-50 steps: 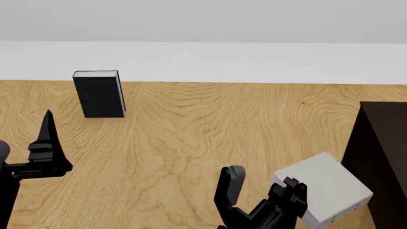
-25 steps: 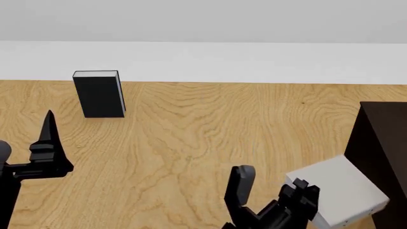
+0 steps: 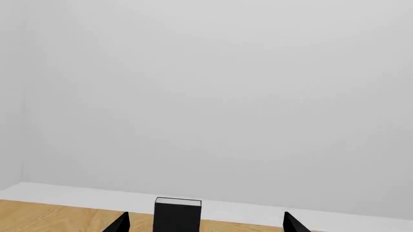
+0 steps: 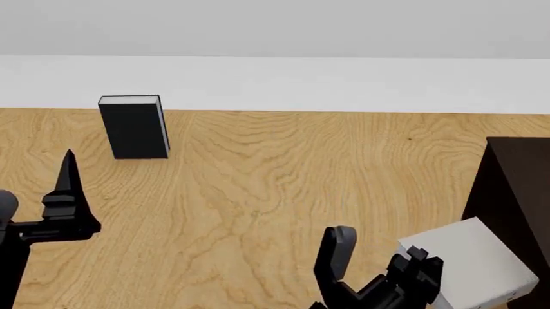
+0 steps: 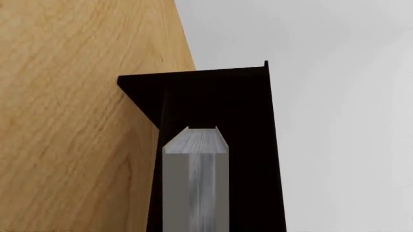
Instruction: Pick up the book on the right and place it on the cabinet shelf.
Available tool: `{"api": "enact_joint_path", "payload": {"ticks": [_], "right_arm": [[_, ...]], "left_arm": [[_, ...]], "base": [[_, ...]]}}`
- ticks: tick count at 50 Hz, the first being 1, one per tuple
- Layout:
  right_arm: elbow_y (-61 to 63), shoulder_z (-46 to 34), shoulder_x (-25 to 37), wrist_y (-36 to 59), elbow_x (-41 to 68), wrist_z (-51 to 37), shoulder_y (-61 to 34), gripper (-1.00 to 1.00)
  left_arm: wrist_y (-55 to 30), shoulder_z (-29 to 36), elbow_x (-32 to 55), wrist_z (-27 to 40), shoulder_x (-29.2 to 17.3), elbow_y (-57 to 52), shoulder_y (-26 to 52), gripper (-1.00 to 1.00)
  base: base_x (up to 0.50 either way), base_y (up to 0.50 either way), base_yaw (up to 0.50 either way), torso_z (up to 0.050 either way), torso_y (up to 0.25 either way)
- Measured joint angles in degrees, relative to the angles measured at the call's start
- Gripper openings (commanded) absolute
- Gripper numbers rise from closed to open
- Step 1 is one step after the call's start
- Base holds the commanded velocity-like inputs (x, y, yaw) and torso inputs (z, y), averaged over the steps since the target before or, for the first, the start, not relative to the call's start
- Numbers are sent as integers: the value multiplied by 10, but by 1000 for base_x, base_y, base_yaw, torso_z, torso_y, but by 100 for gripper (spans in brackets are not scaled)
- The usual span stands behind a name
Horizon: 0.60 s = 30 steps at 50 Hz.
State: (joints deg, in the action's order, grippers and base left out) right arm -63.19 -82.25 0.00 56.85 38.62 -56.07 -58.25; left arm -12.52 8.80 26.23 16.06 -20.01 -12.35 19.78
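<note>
The light grey book [image 4: 481, 261] hangs tilted above the wooden floor at the lower right, its edge right up against the very dark cabinet [image 4: 516, 187]. My right gripper [image 4: 423, 275] is shut on the book's left end. In the right wrist view the book [image 5: 195, 183] points straight into the dark cabinet [image 5: 252, 96], whose panels frame its far end; my own fingers are hidden there. My left gripper [image 4: 64, 206] is open and empty at the lower left, fingers pointing up; in the left wrist view the left gripper [image 3: 203, 224] shows wide apart.
A black book with a white page edge [image 4: 133, 127] stands upright on the floor at the far left near the white wall; it shows in the left wrist view [image 3: 177, 215] too. Wooden floor [image 4: 275, 180] lies between it and the cabinet.
My right gripper has carried the grey book to the right and slightly lower, closer against the cabinet. The left arm has barely shifted.
</note>
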Motion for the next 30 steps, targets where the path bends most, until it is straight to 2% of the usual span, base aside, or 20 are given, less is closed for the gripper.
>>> {"api": "enact_joint_path", "payload": {"ticks": [30], "right_arm": [[-66,27,0,-29,-42,25,11,-100]], "left_arm": [[9,14,-14,2,2,22,5,100]], "base": [[0,0,0,0,1]]}}
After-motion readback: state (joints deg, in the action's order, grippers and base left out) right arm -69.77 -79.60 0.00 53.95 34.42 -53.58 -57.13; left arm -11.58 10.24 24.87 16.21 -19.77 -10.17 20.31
